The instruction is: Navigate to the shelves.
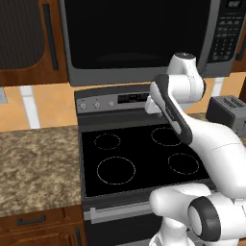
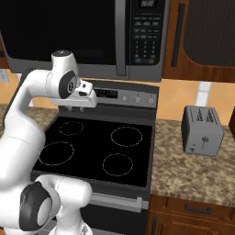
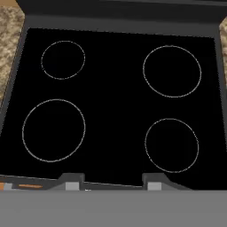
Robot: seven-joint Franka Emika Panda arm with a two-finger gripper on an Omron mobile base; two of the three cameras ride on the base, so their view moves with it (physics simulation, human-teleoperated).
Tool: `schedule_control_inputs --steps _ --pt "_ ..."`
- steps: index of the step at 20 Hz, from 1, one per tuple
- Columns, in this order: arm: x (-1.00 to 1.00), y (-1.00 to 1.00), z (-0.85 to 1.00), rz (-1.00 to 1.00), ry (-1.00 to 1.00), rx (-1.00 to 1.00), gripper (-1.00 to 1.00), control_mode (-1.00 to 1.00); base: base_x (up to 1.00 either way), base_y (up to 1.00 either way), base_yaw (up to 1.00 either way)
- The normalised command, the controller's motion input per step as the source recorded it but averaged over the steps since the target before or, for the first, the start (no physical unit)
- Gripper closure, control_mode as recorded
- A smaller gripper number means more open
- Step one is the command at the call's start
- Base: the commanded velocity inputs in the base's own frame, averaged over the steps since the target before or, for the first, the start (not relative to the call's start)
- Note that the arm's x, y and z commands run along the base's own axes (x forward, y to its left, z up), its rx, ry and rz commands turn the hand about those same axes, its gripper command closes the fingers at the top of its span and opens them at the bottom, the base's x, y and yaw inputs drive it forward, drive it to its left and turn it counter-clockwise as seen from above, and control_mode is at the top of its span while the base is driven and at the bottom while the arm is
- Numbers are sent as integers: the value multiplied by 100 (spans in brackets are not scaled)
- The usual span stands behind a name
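The jaws [image 3: 113,181] hang above a black glass cooktop [image 3: 119,102] and look straight down on its 4 ringed burners; the 2 dark fingertips [image 3: 71,179] stand apart with nothing between them. From the right base view the hand [image 2: 81,98] sits over the back left of the stove [image 2: 103,149], just in front of its control panel [image 2: 124,96]. A microwave [image 1: 139,38] hangs above the stove, flanked by dark-doored wooden cabinets [image 1: 29,41]. A grey toaster [image 2: 201,131] stands on the speckled granite desk [image 2: 193,170] to the stove's right. I cannot tell where the plank shelf lies relative to the jaws.
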Motion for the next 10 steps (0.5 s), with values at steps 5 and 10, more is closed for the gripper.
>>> schedule_control_inputs --steps 5,10 --pt "-89 -4 0 0 -4 0 -100 -100 0 0 0" --pt "-100 -15 0 -3 -5 0 -100 -100 0 0 0"
